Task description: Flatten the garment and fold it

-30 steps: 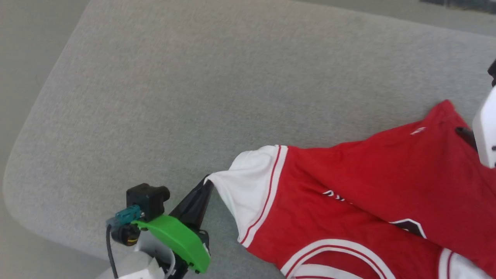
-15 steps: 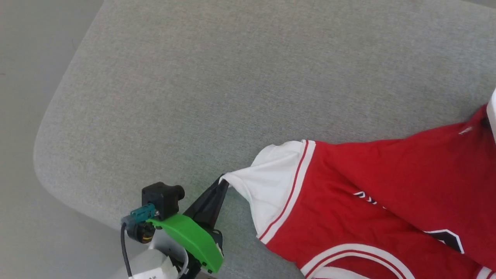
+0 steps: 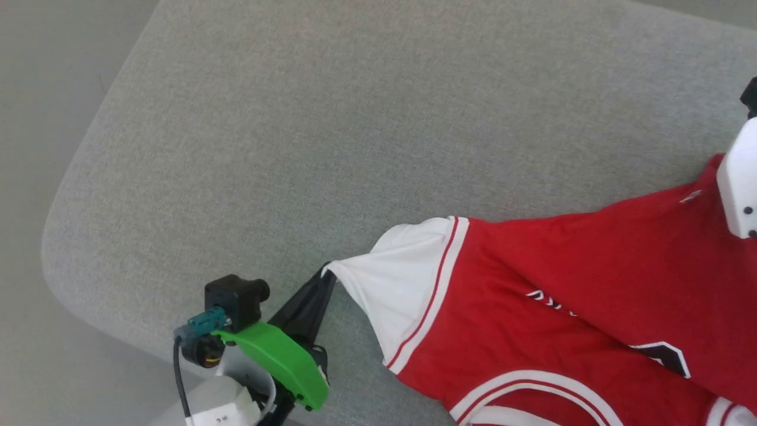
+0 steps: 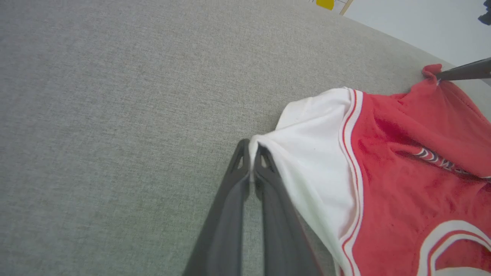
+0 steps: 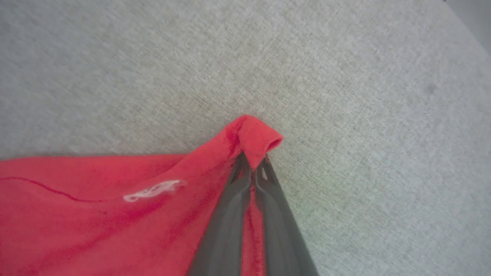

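The garment [image 3: 562, 278], a red jersey with a white sleeve [image 3: 402, 284] and striped trim, lies stretched across the grey padded surface [image 3: 355, 118]. My left gripper [image 3: 326, 273] is shut on the sleeve's corner, and the left wrist view shows the white cloth pinched between its tips [image 4: 251, 151]. My right gripper [image 5: 253, 163] is shut on a red hem corner [image 5: 257, 138], close to the small white tag [image 5: 153, 189]. Its pale casing [image 3: 738, 183] stands at the right edge of the head view. Part of the black print [image 3: 662, 355] shows among the folds.
The padded surface has a rounded corner at the lower left [image 3: 65, 266], with pale floor [image 3: 35, 177] beyond it. Bare grey fabric stretches above and left of the garment. A dark finger of the right gripper [image 4: 460, 72] reaches the hem in the left wrist view.
The whole head picture has shifted, so the camera moved. My left gripper keeps its hold, my right gripper has just shut on the hem, and the garment stays stretched between them.
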